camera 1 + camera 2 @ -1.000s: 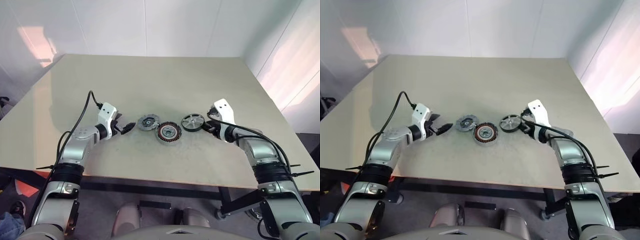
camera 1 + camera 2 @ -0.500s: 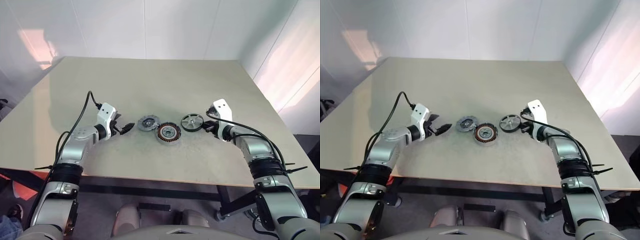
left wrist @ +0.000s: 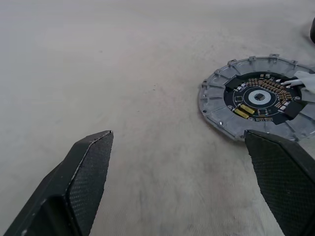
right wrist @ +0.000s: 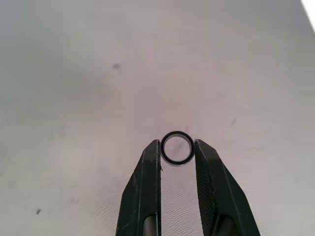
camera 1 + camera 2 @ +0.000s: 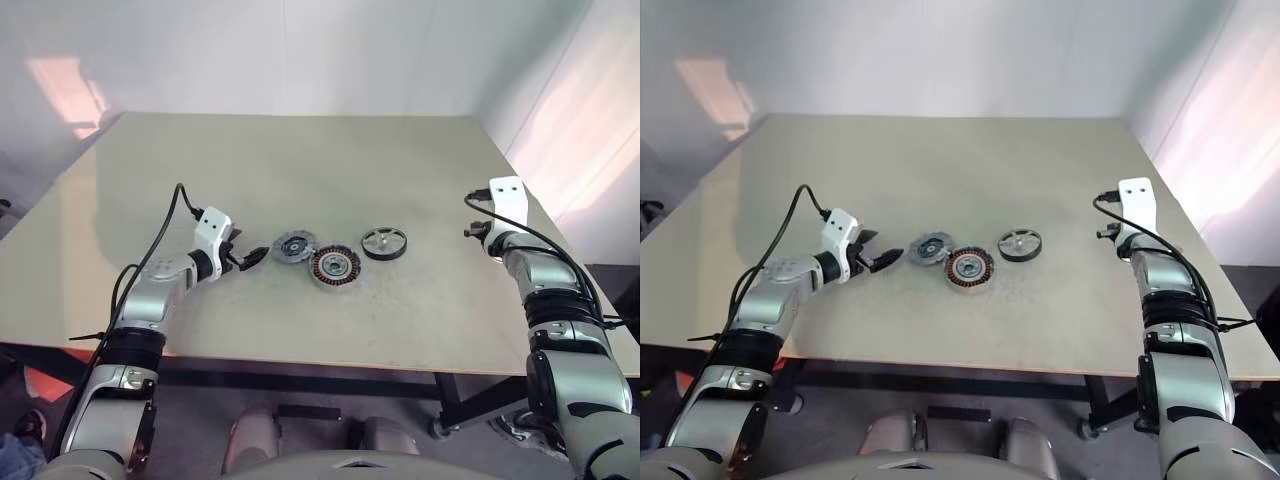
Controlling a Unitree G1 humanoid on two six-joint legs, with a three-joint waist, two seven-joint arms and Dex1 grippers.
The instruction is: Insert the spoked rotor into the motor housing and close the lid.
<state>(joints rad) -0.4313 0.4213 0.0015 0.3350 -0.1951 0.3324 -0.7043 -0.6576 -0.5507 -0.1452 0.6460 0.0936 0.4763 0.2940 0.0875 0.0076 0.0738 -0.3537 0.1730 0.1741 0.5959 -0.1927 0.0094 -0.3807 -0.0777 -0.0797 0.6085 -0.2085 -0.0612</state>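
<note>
Three parts lie in a row on the table. The lid, a flat grey disc with a dark centre, is on the left. The motor housing with copper windings is in the middle, and the spoked rotor is on the right. My left gripper stands open just left of the lid, with its fingers apart and empty. My right gripper hangs over bare table far to the right of the rotor, shut on a small black ring pinched between its fingertips.
The beige table stretches back to a white wall. Its right edge runs close beside my right arm, and its front edge lies just below the parts.
My right arm has swung away from the rotor to the right, towards the table's right edge, with its jaws closed on the small ring. The left arm and the three parts have stayed put.
</note>
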